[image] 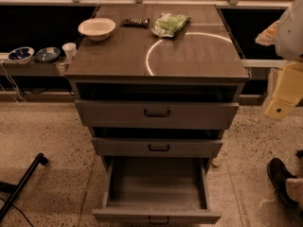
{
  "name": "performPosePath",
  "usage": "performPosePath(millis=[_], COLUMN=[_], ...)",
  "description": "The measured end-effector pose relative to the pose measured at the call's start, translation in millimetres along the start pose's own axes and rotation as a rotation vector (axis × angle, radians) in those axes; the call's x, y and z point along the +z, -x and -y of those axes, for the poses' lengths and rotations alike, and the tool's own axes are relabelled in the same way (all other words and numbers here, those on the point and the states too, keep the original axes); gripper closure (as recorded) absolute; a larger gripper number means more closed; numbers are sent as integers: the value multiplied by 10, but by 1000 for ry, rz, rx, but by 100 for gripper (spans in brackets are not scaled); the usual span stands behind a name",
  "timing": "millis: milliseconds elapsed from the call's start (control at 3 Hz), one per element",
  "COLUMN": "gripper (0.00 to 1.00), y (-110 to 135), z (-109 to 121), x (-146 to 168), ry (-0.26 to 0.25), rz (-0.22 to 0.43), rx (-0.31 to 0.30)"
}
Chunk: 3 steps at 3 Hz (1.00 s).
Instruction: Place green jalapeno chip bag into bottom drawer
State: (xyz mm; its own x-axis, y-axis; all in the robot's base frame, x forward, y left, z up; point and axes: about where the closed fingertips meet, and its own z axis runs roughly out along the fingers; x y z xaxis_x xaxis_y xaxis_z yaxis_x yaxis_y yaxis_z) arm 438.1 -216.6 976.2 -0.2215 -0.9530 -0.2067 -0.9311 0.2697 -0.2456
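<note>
As they stack in the cabinet (189, 56), drawers: three, the bottom drawer (142, 215) pulled well out
Chip bags: one green jalapeno chip bag (170, 24), lying at the back of the cabinet top, right of centre
Other items on top: one white bowl (96, 28), one dark wrapped bar (135, 22) between bowl and bag
Side shelf: two blue dishes (21, 54), one white cup (69, 50)
Arm: one gripper (280, 105) at the right edge, beside the cabinet, well apart from the bag; open or closed cannot be told
</note>
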Motion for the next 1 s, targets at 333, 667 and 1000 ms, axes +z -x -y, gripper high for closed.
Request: performPosePath(millis=[333, 667, 1000], gripper=[0, 0, 0], y=[0, 2, 129], z=[0, 34, 501], x=[0, 4, 173], ry=[0, 4, -23], rz=[0, 16, 68], rx=[0, 13, 65])
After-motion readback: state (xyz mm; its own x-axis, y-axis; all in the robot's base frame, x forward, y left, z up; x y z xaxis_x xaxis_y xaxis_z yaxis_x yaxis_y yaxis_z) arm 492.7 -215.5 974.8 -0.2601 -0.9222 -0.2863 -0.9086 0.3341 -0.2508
